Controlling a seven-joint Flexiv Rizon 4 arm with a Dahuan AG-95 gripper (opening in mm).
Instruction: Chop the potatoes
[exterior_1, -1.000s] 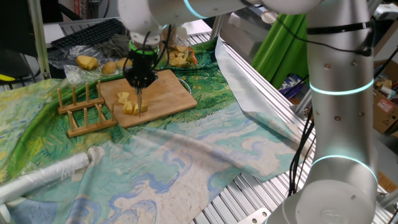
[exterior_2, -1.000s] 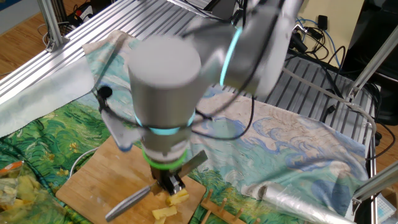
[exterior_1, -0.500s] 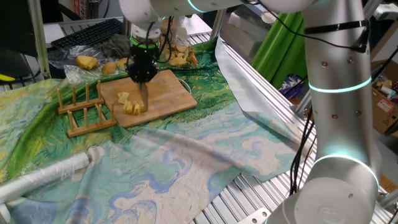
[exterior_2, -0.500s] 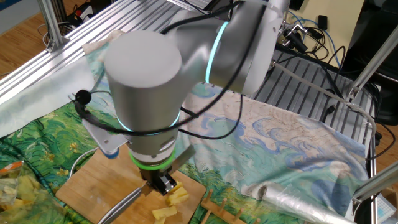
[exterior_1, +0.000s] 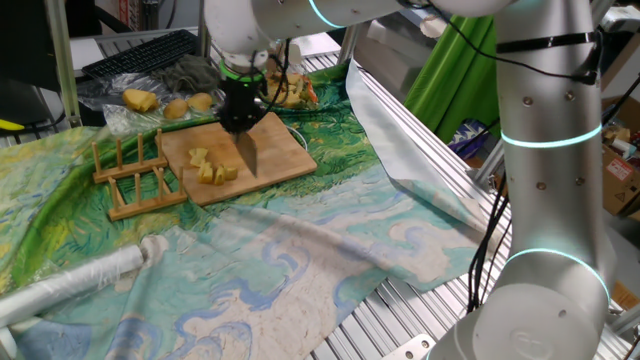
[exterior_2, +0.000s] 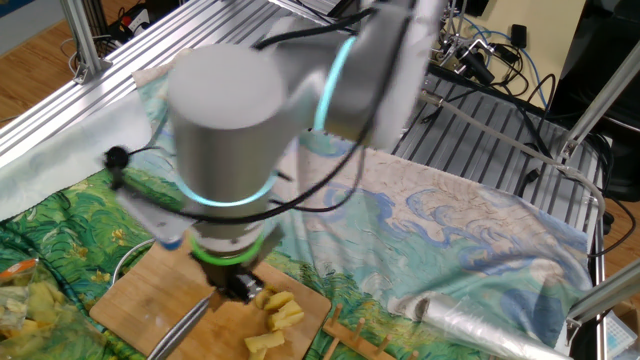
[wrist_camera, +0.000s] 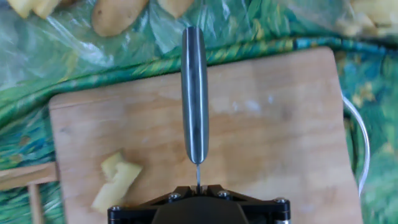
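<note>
Claw (exterior_1: 240, 118) pts straight down over board (exterior_1: 280, 150), clamped on knife (wrist_camera: 194, 93); blade edge-on in hand view, above bare wood. Potatoes (exterior_1: 212, 168) cut in pale chunks, clustered nr board's edge by wooden rack (exterior_1: 135, 178), just beside blade, not touching. Whole spuds (exterior_1: 190, 104) in plastic behind board.

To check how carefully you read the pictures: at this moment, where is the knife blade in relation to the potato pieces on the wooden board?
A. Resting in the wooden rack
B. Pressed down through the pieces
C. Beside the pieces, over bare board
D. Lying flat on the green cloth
C: the knife, clamped in the gripper, stands over bare wood of the board, while the potato pieces lie off to one side, untouched by it.
</note>
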